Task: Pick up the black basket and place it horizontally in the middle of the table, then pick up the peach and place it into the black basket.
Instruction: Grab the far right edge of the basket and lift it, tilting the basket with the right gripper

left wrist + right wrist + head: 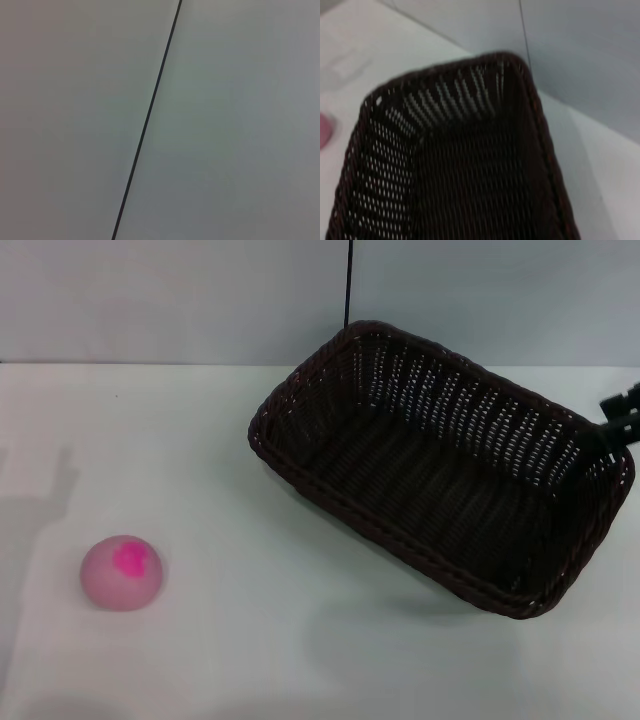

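The black basket (440, 465) is at the right of the white table (250, 640), turned at a slant. It rests on the tabletop, with a shadow under its near side. My right gripper (612, 426) is at the basket's far right rim, still open; only a small black part of the gripper shows. The right wrist view looks down into the basket (465, 170). The peach (122, 572), pale pink with a magenta blotch on top, lies at the front left of the table, and a sliver of it shows in the right wrist view (324, 131). My left gripper is out of view.
A grey wall with a thin dark vertical seam (348, 285) stands behind the table; the left wrist view shows only this wall and seam (150, 110). An arm's shadow falls on the table at the far left (40, 490).
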Controlling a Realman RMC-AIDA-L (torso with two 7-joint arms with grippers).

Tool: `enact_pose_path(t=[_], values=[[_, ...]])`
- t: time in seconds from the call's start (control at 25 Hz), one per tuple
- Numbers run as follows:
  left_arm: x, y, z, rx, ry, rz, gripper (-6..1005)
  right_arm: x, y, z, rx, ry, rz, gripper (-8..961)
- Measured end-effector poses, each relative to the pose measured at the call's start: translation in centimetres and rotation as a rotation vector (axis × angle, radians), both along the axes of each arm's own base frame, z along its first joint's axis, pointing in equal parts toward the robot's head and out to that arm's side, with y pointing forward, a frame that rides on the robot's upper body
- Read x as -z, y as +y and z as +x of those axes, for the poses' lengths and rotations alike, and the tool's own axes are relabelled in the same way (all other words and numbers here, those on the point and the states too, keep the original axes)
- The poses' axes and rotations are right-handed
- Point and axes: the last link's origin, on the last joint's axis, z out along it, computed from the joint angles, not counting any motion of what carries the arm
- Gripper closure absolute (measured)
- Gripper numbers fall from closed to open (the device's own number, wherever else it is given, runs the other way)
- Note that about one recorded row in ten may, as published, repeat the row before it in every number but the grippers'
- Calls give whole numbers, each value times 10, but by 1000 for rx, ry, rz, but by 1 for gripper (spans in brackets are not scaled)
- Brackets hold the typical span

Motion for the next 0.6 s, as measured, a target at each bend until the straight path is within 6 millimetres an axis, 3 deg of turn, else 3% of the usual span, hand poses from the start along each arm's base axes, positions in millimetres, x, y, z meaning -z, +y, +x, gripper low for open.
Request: enact_pose_path(t=[0.6], values=[[-1,-1,-1,3,-22,-7,195,22,-2,17,40,-63,-69,272]])
